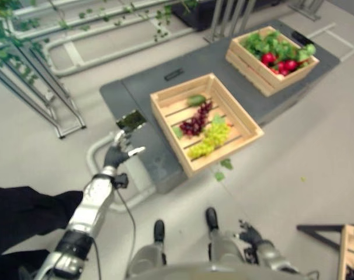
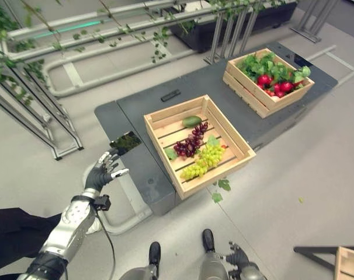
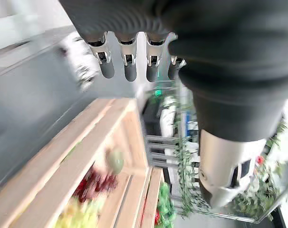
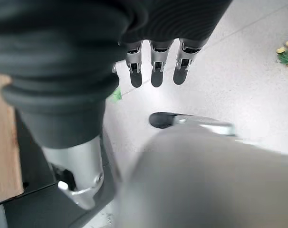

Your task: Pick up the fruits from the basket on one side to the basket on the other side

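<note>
A wooden crate [image 1: 247, 135] sits on the low grey platform [image 1: 136, 96]. It holds purple grapes [image 1: 194, 122], green grapes [image 1: 211, 137] and a green oval fruit [image 1: 195, 100]. A second crate [image 1: 250, 64] farther right carries leafy greens and red fruits [image 1: 282, 63]. My left hand [image 1: 115, 154] is raised to the left of the near crate, by the platform's corner, open and holding nothing. The left wrist view shows its straight fingers [image 3: 129, 61] above the crate's rim [image 3: 63, 161]. My right hand [image 1: 250, 236] hangs low over the floor, its fingers [image 4: 156, 66] relaxed and empty.
A small dark glossy plate [image 1: 130, 121] lies at the platform's near-left corner, just past my left fingertips. Metal racks with vines [image 1: 37, 87] stand at the left and back. Another wooden crate's edge [image 1: 352, 251] shows at the lower right. Loose leaves [image 1: 222, 169] lie below the near crate.
</note>
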Robot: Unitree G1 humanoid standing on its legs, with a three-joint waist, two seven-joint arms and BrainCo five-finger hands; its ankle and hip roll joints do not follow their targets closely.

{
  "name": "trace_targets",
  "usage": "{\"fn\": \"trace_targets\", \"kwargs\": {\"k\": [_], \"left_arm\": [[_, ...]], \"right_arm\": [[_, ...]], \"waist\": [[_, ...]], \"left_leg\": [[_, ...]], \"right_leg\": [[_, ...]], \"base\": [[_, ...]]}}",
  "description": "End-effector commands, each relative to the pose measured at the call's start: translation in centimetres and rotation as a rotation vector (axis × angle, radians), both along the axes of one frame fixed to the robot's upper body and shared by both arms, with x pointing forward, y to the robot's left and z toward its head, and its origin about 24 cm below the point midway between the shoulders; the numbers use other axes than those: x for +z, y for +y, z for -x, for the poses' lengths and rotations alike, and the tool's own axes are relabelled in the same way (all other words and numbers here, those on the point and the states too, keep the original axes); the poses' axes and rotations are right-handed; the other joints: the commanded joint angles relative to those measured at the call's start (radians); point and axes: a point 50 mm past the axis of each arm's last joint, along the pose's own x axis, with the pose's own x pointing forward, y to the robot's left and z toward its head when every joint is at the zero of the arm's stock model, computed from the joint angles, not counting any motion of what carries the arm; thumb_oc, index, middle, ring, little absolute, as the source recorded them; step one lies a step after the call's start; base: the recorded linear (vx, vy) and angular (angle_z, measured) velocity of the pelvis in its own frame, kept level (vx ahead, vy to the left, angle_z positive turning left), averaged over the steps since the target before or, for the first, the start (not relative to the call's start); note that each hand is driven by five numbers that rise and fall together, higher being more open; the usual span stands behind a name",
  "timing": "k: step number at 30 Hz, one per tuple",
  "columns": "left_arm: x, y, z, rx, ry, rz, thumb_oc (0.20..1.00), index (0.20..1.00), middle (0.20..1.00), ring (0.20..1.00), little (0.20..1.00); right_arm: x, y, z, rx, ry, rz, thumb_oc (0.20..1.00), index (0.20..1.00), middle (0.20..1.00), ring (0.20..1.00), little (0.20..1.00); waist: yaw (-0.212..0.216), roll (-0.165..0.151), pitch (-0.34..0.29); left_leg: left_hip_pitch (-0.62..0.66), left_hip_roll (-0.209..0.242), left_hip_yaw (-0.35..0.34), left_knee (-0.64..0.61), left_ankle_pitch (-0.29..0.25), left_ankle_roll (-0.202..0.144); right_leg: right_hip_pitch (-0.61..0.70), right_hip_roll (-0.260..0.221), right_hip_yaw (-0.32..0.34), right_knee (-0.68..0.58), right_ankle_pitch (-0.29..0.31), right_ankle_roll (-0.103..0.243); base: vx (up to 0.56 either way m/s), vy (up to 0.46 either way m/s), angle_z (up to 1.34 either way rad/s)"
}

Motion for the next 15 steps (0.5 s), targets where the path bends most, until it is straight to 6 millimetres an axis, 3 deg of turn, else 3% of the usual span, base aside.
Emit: {"fn": "trace_targets", "kwargs": {"k": [1,2,6,12,15], "left_arm": [[5.0,-1.0,-1.7,-0.055,-0.205,-0.073,1.000,1.000,1.000,1.000,1.000],[6.1,-0.9,-2.1,-0.062,-0.233,-0.102,1.000,1.000,1.000,1.000,1.000],[8.4,-0.6,-2.7,-0.074,-0.295,-0.186,1.000,1.000,1.000,1.000,1.000],[11.5,-0.7,-3.5,-0.089,-0.385,-0.316,1.000,1.000,1.000,1.000,1.000],[14.3,-2.0,-5.1,-0.113,-0.456,-0.445,1.000,1.000,1.000,1.000,1.000]], "right_arm": [[0.6,-2.0,-0.8,-0.012,-0.006,0.035,1.000,1.000,1.000,1.000,1.000],[0.4,-2.4,-0.2,-0.029,0.021,0.036,1.000,1.000,1.000,1.000,1.000],[0.7,-3.5,-0.2,-0.050,0.024,0.048,1.000,1.000,1.000,1.000,1.000],[1.1,-4.1,-1.1,-0.041,0.003,0.059,1.000,1.000,1.000,1.000,1.000],[1.5,-4.6,-1.9,-0.027,-0.007,0.080,1.000,1.000,1.000,1.000,1.000]], "waist": [[-0.001,0.019,-0.002],[-0.007,0.041,-0.008],[-0.015,0.079,-0.017],[-0.025,0.120,-0.024],[-0.039,0.150,-0.022]], "left_leg": [[-0.067,0.007,-0.008,0.083,-0.088,-0.012],[-0.066,0.007,-0.012,0.081,-0.090,-0.016],[-0.062,0.008,-0.009,0.080,-0.094,-0.020],[-0.055,0.011,0.005,0.075,-0.094,-0.026],[-0.051,0.011,0.014,0.071,-0.093,-0.029]], "right_leg": [[0.023,0.018,-0.025,0.023,-0.102,0.040],[0.032,0.014,-0.030,0.002,-0.101,0.039],[0.050,0.010,-0.026,-0.017,-0.107,0.037],[0.060,0.007,-0.014,-0.030,-0.115,0.036],[0.062,0.006,-0.006,-0.033,-0.115,0.037]], "base": [[0.09,-0.077,0.05],[0.06,-0.022,-0.07],[0.05,-0.024,-0.15],[0.02,-0.007,-0.07],[0.00,0.000,0.00]]}}
